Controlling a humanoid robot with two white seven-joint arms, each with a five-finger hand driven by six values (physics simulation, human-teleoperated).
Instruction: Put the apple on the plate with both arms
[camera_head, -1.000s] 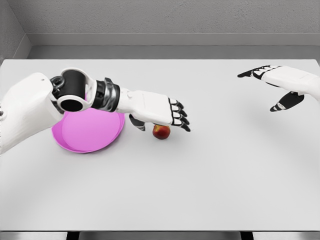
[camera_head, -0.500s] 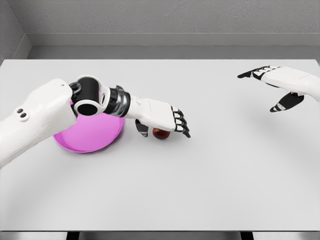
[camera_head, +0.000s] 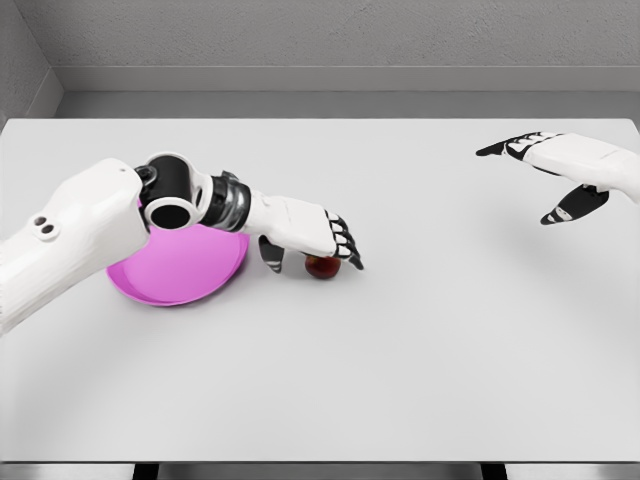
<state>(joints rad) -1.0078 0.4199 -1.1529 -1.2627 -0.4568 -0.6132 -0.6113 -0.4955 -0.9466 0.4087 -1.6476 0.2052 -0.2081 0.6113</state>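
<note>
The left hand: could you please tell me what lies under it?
Under the left hand the apple shows on the table, beside the pink plate. Its top is covered, so contact cannot be confirmed.

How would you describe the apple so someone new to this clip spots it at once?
Start at the pink plate on the left of the white table. Just right of its rim, the left hand arches over a small dark red apple, the only round, reddish thing on the tabletop.
</note>
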